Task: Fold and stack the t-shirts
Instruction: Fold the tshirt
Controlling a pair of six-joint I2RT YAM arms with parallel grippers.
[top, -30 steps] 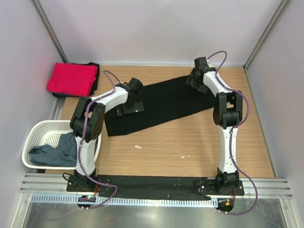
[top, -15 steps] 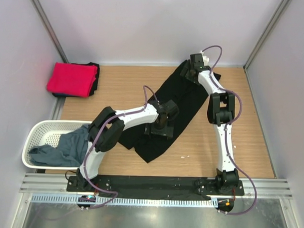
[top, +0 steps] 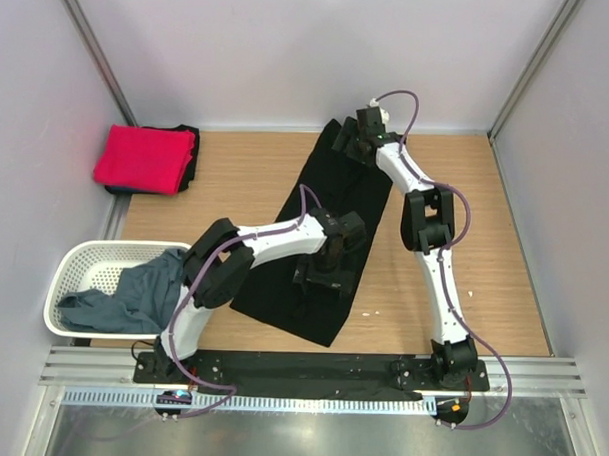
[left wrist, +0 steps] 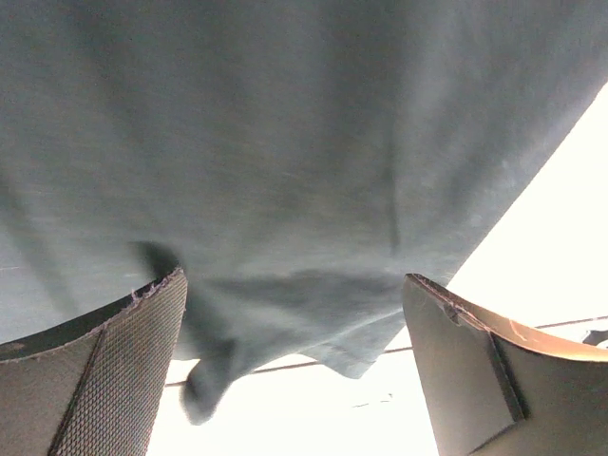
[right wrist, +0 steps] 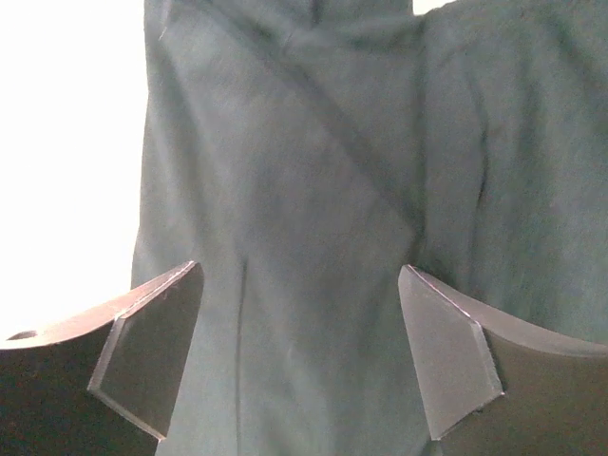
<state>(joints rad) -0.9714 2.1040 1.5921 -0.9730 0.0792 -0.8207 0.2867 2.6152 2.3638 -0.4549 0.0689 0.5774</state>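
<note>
Partly done, at a guess somewhere near the middle. Finished already: the red t-shirt point(top: 142, 157), folded square at the far left corner of the table point(top: 237, 166), on top of a dark folded cloth point(top: 190, 144) peeking out at its right edge. In hand now: the black t-shirt point(top: 346, 194), flat on the table as a long narrow band running diagonally from the far edge toward the near centre, seemingly folded lengthwise but not yet crosswise. Over its near end, the left gripper point(top: 326, 281) point(left wrist: 294, 277), jaws spread wide, nothing between them, only cloth just beyond the fingers in the wrist view. At its far end, the right gripper point(top: 348, 139) point(right wrist: 299, 271), likewise wide open and empty, low over the fabric. Untouched: the grey-blue t-shirt point(top: 122, 302), crumpled in the white basket point(top: 78, 265) near the left edge, partly draped over the rim. Left to do, by this reading: fold the black band down to a packet, add it to the pile, then lift out, spread, fold and stack the grey-blue one.
</note>
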